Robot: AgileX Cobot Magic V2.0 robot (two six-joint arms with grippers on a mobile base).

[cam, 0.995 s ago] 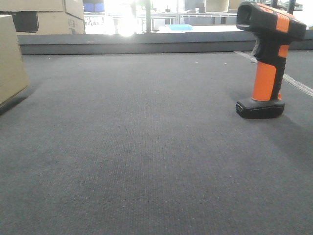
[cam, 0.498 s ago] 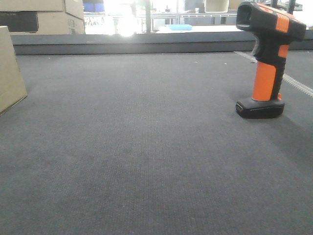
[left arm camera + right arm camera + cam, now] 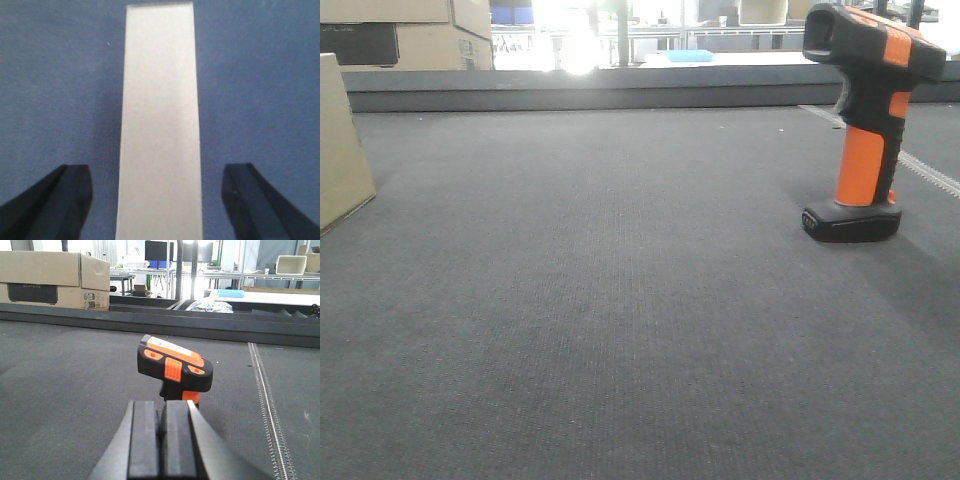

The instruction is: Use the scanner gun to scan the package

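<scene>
Change: the package (image 3: 340,140) at the left edge of the front view slid a bit further left since a second ago and sits about where it was half a second ago; scanner gun (image 3: 865,120) hasn't budged.
Package: plain tan box, only a sliver of it shows in the front view, cut off by the left frame edge, resting on the tabletop (image 3: 620,300). In the left wrist view it's a tall pale face (image 3: 160,125) running up the middle of the frame.
Left gripper: the left gripper (image 3: 160,200) is spread wide, one dark finger (image 3: 55,200) on each side of the box, with bare tabletop showing between each finger and the box, so not touching it.
Scanner gun: standing upright on its flat black base at the right side of the tabletop, head pointing left, well apart from the package.
Right gripper: the right gripper (image 3: 161,440) has its fingers pressed together with nothing in them, sitting just in front of the scanner gun (image 3: 175,367), which shows above the fingertips.
Open room: big stretch of bare dark surface between box and scanner.
Edges: a raised dark rail (image 3: 620,85) runs along the far side; a pale strip (image 3: 267,405) runs along the right.
Room: cardboard box with a black panel (image 3: 52,280) beyond the rail, shelving and bright light behind.
</scene>
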